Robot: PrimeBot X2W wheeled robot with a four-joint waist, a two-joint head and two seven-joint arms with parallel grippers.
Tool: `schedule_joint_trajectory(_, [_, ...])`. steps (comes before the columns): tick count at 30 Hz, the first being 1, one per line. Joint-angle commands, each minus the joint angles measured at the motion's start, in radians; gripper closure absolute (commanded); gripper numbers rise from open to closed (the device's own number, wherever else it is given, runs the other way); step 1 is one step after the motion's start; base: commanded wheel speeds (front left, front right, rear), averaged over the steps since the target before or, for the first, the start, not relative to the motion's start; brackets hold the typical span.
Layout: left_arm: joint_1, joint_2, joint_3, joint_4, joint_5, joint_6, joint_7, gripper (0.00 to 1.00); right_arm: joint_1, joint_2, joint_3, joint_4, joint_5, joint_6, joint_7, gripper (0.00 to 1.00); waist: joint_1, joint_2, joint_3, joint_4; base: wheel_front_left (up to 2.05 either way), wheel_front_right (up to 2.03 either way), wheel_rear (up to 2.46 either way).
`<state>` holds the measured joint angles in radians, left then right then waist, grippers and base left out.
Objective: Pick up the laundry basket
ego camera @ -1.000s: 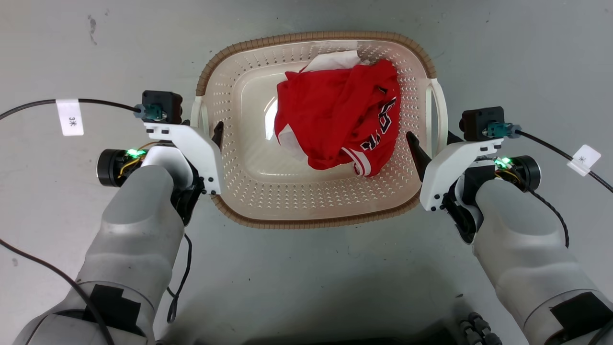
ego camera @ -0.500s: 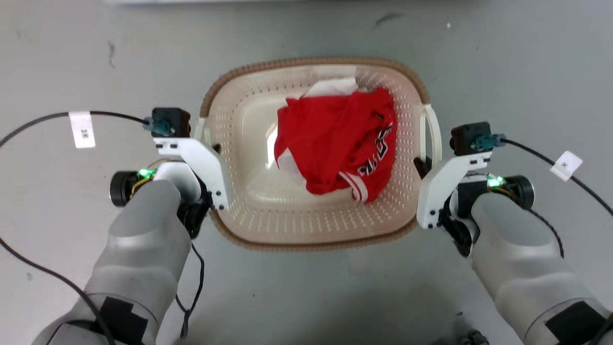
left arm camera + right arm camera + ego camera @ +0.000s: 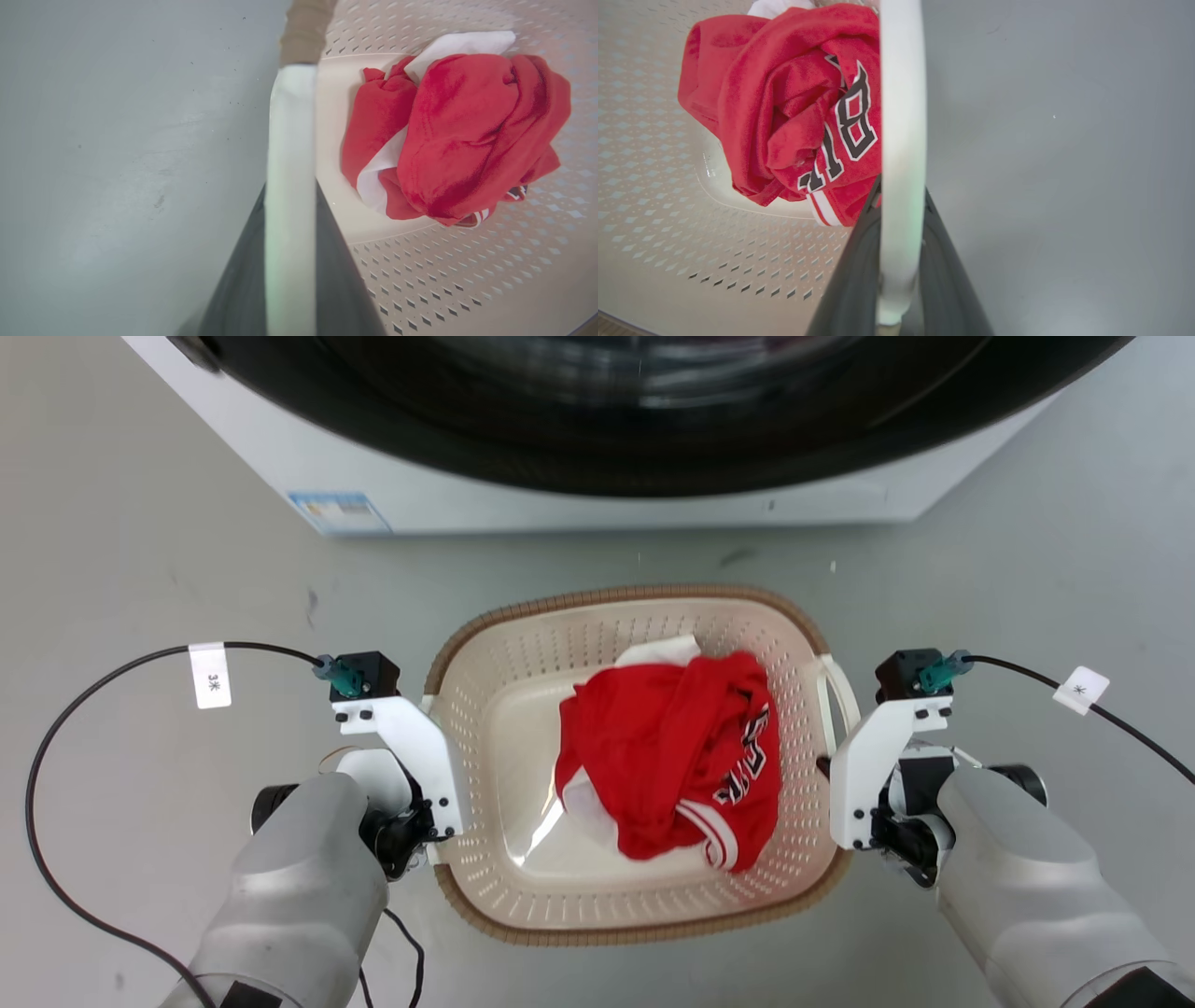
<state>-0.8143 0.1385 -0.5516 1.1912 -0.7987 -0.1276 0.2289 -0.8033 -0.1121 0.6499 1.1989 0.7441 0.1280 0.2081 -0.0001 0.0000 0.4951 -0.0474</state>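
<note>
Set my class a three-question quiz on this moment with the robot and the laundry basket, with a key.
1. True or false: the crumpled red jersey lies inside the cream perforated plastic laundry basket.
2. What sits between the two dark fingers of the left gripper? A) a sock B) the basket's white side handle C) a bottle
3. Name the white appliance standing beyond the basket.
Key: 1 true; 2 B; 3 washing machine.
</note>
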Motion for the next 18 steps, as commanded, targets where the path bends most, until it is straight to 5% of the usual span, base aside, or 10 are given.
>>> schedule_joint_trajectory(1, [0.007,-0.006,-0.004,-0.011,-0.015,-0.006,0.012,1.0,0.013,0.007,0.007,-0.008,0.015,0.005,0.025,1.0,0.0001,0.0,-0.092,0.006,0.0,0.0,0.0])
schedule_joint_trajectory(18, [0.021,0.031,-0.051,-0.025,-0.157,-0.006,0.259,1.0,-0.015,-0.009,0.022,0.031,0.169,0.004,0.385,1.0,0.0001,0.0,-0.36,0.019,0.0,0.0,0.0])
